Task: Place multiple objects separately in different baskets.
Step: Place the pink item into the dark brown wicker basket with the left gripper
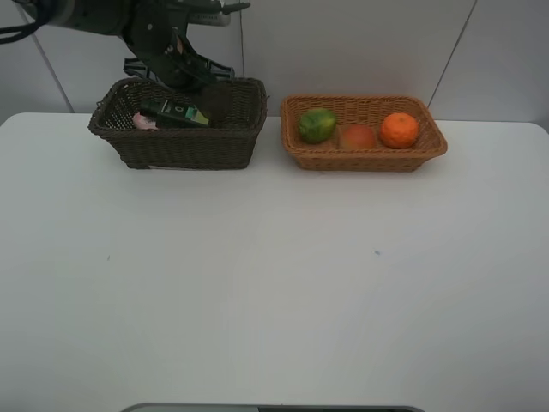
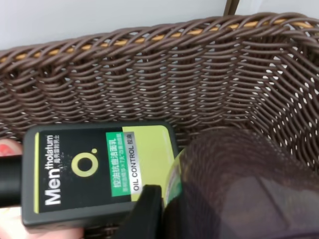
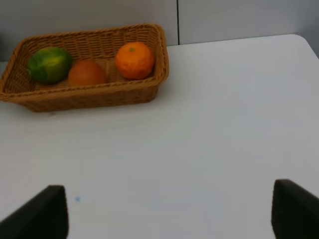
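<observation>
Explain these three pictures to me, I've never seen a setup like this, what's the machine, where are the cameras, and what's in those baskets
This is a two-armed robot sorting items. One picture looks down on a white table from high up; the other two come from cameras on each wrist. The left end effector reaches into the dark brown basket, which holds a dark green bottle, a pink tube and a translucent purple cup. Whether it grips the cup is unclear. The right end effector hangs open over bare table. The orange-tan basket holds a green fruit, a peach and an orange.
</observation>
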Available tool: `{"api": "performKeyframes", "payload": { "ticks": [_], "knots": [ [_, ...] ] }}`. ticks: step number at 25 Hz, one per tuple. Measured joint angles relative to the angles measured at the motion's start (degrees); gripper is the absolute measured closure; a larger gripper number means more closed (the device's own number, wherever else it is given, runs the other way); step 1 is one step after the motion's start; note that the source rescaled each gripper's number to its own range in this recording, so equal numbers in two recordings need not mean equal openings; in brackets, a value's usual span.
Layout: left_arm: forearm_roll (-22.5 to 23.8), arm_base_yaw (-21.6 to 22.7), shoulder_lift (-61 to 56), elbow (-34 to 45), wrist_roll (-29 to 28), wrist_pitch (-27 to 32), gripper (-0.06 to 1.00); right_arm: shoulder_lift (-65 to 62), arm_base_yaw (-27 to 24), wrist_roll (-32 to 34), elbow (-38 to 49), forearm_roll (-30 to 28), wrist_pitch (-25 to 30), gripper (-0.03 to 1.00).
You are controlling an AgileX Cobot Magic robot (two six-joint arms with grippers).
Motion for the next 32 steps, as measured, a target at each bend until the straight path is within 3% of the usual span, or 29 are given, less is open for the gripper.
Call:
{"api": "performKeyframes", "payload": {
  "ticks": [13,15,20,22,25,32],
  "knots": [
    [-1.6,0.0,2.3,0.0,0.0,-2.3,0.91,0.0,0.0,0.0,0.0,0.0,0.0,0.26],
    [-2.1,0.0,2.3,0.0,0.0,-2.6,0.79,0.0,0.0,0.0,0.0,0.0,0.0,0.26],
    [-3.7,0.0,2.3,0.0,0.0,-3.0,0.26,0.0,0.0,0.0,0.0,0.0,0.0,0.26],
    [-3.8,0.0,2.3,0.0,0.0,-3.1,0.15,0.0,0.0,0.0,0.0,0.0,0.0,0.26],
    [-3.8,0.0,2.3,0.0,0.0,-3.1,0.10,0.0,0.0,0.0,0.0,0.0,0.0,0.26],
    [-3.9,0.0,0.8,0.0,0.0,-1.9,0.09,0.0,0.0,0.0,0.0,0.0,0.0,0.26]
  ]
}}
